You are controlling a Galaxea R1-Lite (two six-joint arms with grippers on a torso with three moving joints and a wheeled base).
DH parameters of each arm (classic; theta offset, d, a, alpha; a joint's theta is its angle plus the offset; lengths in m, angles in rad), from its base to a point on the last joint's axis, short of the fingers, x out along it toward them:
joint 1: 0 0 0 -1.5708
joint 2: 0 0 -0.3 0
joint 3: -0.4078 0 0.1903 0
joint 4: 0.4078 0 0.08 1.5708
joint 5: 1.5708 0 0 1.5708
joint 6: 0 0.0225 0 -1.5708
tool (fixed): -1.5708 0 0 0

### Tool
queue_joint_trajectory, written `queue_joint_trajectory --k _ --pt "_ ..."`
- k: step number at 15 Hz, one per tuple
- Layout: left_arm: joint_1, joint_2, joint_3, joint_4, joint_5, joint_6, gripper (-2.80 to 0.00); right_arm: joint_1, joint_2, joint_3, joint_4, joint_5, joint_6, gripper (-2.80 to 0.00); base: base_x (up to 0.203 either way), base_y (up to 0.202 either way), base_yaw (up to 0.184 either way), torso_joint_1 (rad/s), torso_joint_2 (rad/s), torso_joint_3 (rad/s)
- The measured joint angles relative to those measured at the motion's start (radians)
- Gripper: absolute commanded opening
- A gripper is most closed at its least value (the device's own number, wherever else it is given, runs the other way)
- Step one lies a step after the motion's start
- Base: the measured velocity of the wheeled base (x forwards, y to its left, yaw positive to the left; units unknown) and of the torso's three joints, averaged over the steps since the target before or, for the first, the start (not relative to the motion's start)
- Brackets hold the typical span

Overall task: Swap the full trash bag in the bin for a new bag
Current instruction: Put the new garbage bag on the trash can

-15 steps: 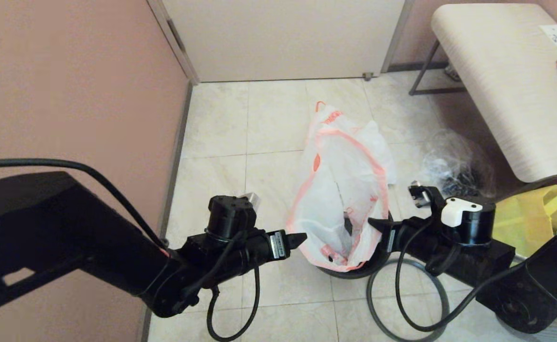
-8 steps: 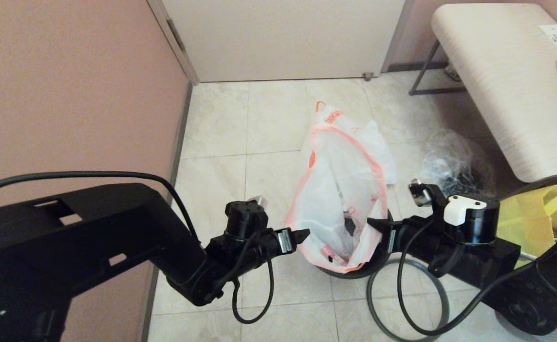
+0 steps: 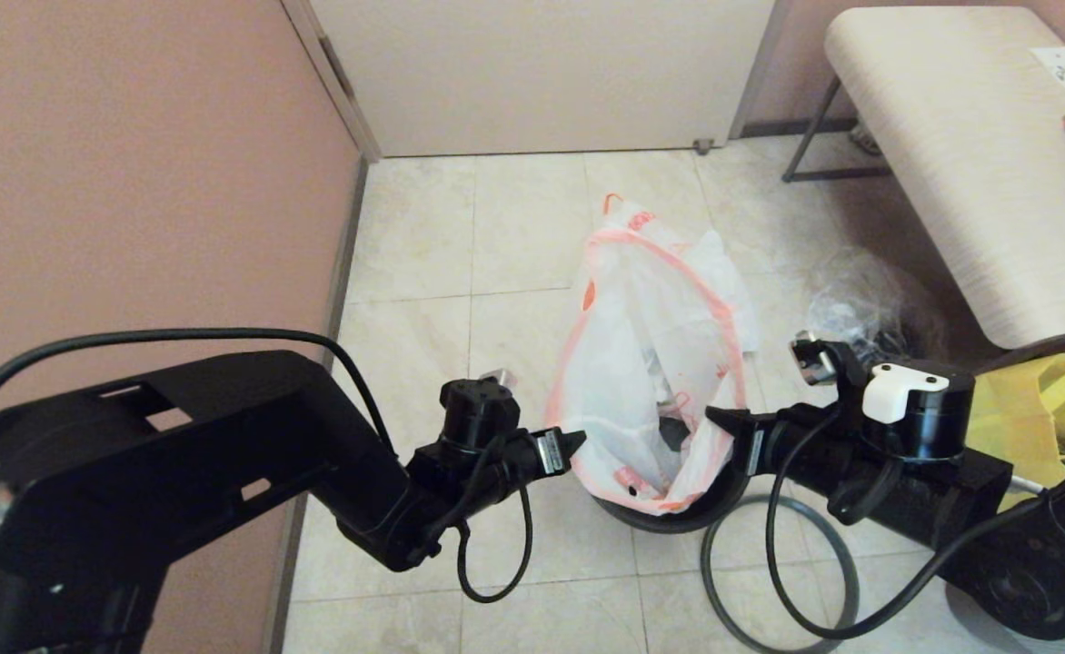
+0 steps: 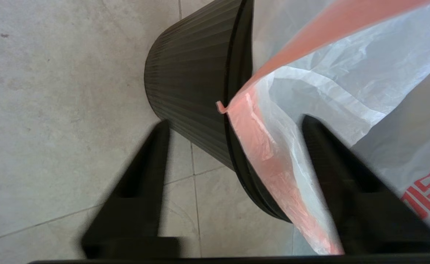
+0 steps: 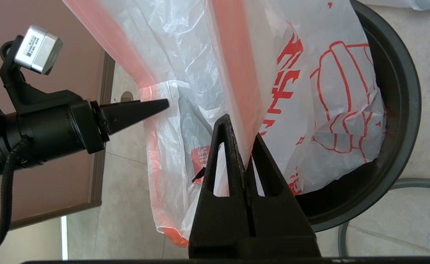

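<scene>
Red lettering and a red line drawing stand on the thin translucent white plastic bag with the pink-orange hem (image 5: 332, 106), right of centre in the right wrist view, but no word or number can be read.

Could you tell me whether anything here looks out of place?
Yes: the dark grey hoop lies on the floor beside the bin, not on its rim, so the new bag stands loose inside.

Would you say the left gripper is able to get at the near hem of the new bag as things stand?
Probably yes. The left gripper is open, its fingers straddling the new bag's pink-orange hem at the bin's rim, nothing between them. The right gripper is shut on the opposite hem, holding the bag up.
</scene>
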State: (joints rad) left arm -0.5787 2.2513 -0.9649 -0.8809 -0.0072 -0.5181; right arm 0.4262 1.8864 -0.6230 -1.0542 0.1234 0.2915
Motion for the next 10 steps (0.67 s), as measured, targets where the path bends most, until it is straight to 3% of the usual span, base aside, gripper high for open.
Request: queue_joint_trajectory --k 5,10 --pt "0.002 -0.027 0.003 0.006 -0.004 0.005 -2.80 -0.006 0.022 0.002 0.004 -0.005 -0.009 -2.80 0.000 0.000 0.000 0.000 0.00 0.000" --pt "0.014 -0.046 -0.059 0.111 -0.003 0.006 -2.80 -0.017 -0.003 0.028 0.048 -0.011 -0.011 -2.80 0.000 0.000 0.000 0.000 0.00 0.000"
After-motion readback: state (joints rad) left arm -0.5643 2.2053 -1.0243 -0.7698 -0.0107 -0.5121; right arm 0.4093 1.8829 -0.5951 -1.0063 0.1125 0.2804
